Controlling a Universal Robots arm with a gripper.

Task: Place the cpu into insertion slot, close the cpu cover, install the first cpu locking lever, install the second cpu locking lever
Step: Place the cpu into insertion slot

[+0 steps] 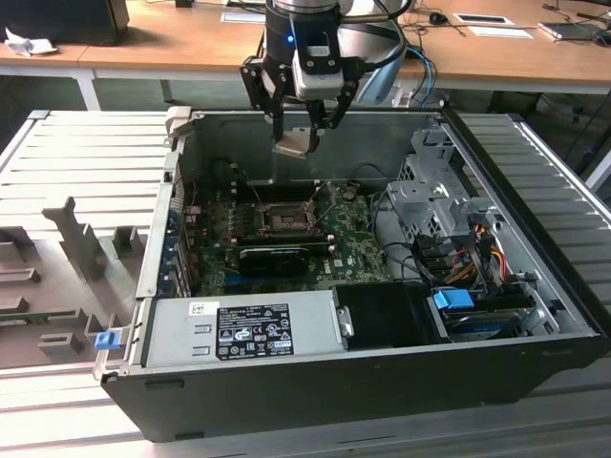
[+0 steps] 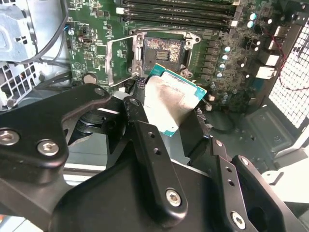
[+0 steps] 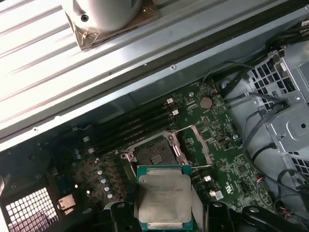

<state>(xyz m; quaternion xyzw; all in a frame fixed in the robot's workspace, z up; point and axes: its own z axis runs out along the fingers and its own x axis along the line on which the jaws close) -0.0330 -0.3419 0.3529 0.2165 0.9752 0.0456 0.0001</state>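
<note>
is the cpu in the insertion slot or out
Out: the end effector holds the cpu aloft, apart from the empty insertion slot.

Even room light falls on the open computer case (image 1: 315, 382), while the motherboard (image 1: 358, 250) deep inside lies in softer shade. In the first wrist view the ribbed metal panel (image 3: 43, 63) glares almost white, the mesh grille (image 3: 26, 210) glows, and the cpu (image 3: 164, 198) carries a pale sheen.
</note>
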